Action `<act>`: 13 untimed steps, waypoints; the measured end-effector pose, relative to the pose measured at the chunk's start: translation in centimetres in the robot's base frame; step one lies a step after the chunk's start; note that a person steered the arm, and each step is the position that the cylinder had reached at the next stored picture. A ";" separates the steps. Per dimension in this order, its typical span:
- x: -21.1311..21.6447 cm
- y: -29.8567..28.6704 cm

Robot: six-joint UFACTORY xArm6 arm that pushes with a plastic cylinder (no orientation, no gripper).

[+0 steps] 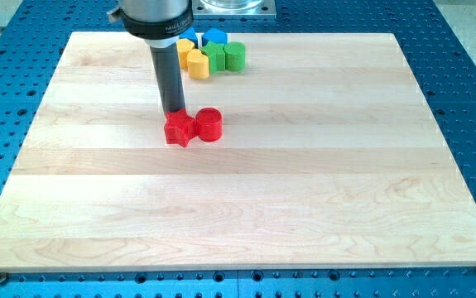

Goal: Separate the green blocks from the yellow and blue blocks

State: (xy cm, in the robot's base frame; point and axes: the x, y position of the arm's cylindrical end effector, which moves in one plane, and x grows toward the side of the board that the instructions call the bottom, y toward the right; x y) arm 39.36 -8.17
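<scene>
Board [304,207], item: 2 green blocks, unsorted.
My tip [174,113] (bare rod, no pincer to open or clench) touches red star [180,130], red cylinder [209,124] beside it. Above the star: green star [215,56] and green cylinder [234,56] against yellow [198,64] and blue [214,36]. Step: approach. Next: wedge between green and yellow.

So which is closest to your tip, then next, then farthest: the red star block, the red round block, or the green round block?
From my tip, in the camera view:
1. Red star block, right at the tip.
2. Red round block, beside the star, view's right.
3. Green round block, in the cluster at the view's top.
</scene>
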 end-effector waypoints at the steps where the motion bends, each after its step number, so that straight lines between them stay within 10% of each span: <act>1: -0.1 3.4; 6: -13.2 14.8; 9: -7.9 10.8; 13: -13.1 10.4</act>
State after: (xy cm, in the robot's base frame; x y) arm 26.22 2.24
